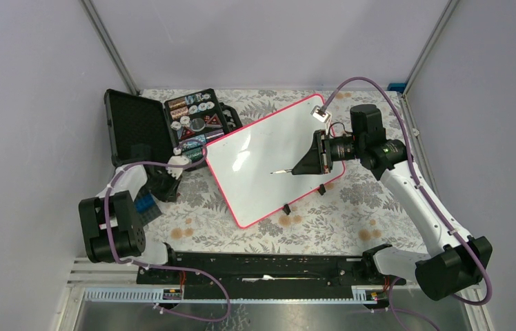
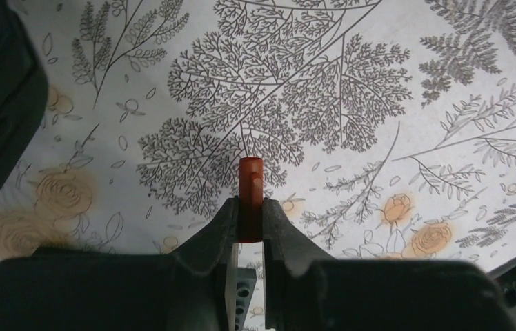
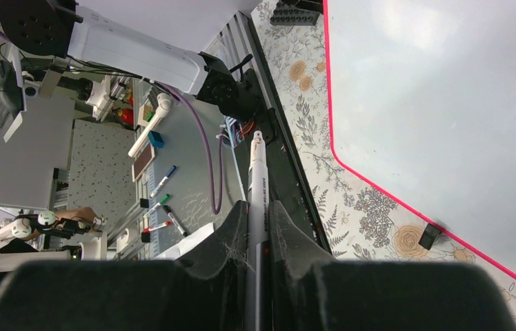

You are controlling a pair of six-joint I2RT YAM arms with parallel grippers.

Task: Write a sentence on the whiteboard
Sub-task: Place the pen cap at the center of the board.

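**Q:** What lies in front of you, biggest first?
**A:** Flowered tablecloth (image 1: pixel 352 214) across the table. On it, mid-table and set at a slant, is your whiteboard (image 1: pixel 255 148), with a pink-red rim and two black clips (image 1: pixel 286 208) on its near long edge. The face is bare, with no stroke of writing showing. An open black case (image 1: pixel 138 127) sits just beside the board's far-left corner.

**Q:** And the arms?
**A:** Your right gripper (image 1: pixel 296 169) hangs over the right half of the board, jaws pinched narrow on a white marker (image 1: pixel 281 171). Your left gripper (image 2: pixel 249 215) is off the board, low over the cloth near the case, clamped on a small orange-red cap (image 2: pixel 250 181).

**Q:** Which step is that?
**A:** By my reading, the marker is uncapped and ready, and writing has not begun. The marker lies nearly flat above the board. In the right wrist view its tip aims toward the arm bases, not into the surface. The tip does not touch.

**Q:** What does the next move ask of you?
**A:** Pitch the right wrist so the tip points down at the board. Carry it toward the board's left end so the line has room, then lower gently until ink marks. The board looks unfixed, so a hard press may skid it. Leave the left arm where it is, holding the cap.
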